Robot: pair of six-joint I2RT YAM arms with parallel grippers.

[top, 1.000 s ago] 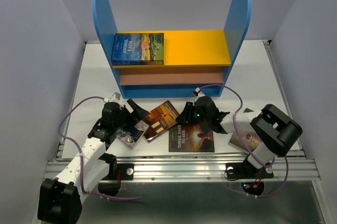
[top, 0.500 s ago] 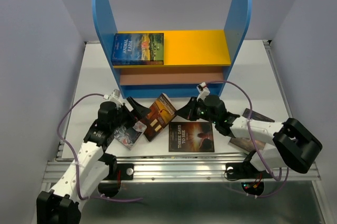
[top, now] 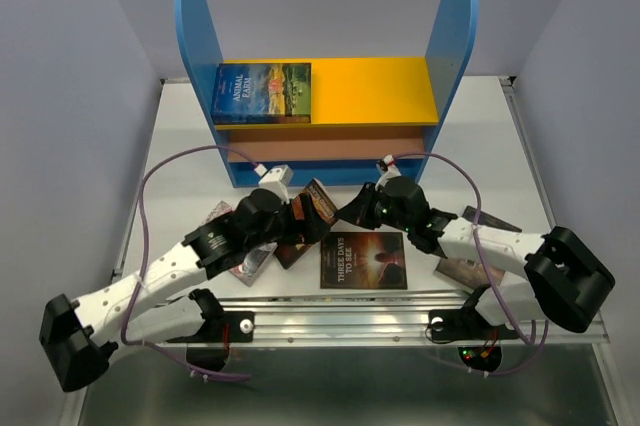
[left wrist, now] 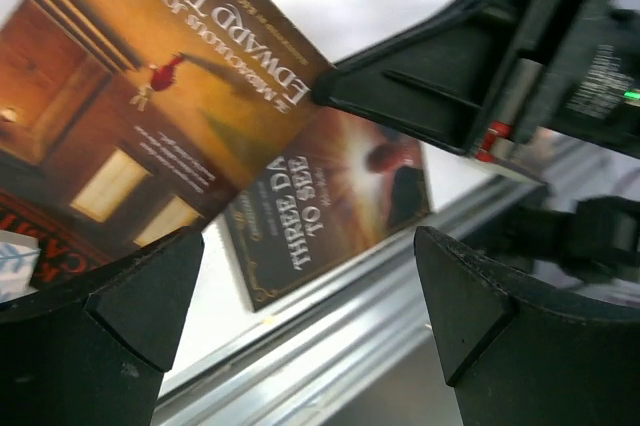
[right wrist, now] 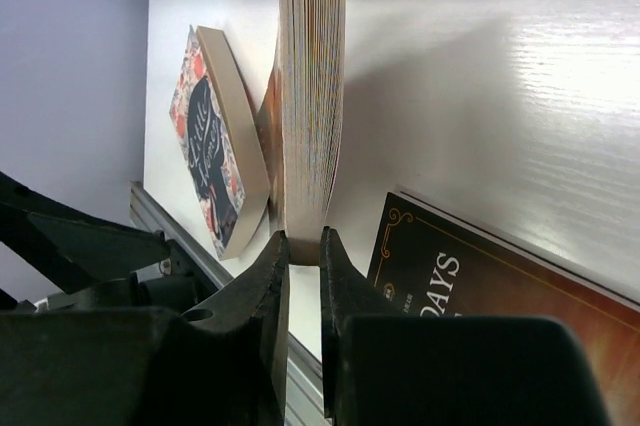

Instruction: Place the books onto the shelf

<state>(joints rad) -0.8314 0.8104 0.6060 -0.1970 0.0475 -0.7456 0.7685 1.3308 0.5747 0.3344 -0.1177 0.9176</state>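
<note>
Nearest the arm bases, Three Days (top: 363, 259) lies flat, cover up, by the front edge of the table (top: 180, 146), between the 2 arms. To its right a half-hidden book (top: 462, 269) lies under the right arm. Just behind Three Days the 2 grippers meet at the brown book (top: 318, 202), which is raised off the table and tilted. The right gripper (right wrist: 303, 241) is clamped on the book's lower edge near a corner, with the page block running up from between its closed fingers. The left gripper (left wrist: 310, 261) sits on the book's other side, facing its cover, fingers spread wide and holding nothing. I cannot tell whether it touches the book. A floral book (right wrist: 210, 146) leans against the brown book on that left side, beneath the left arm. Farthest back stands the shelf (top: 450, 26), with 2 blue side panels. Animal Farm (top: 262, 93) lies flat at the left end of its yellow top board.
</note>
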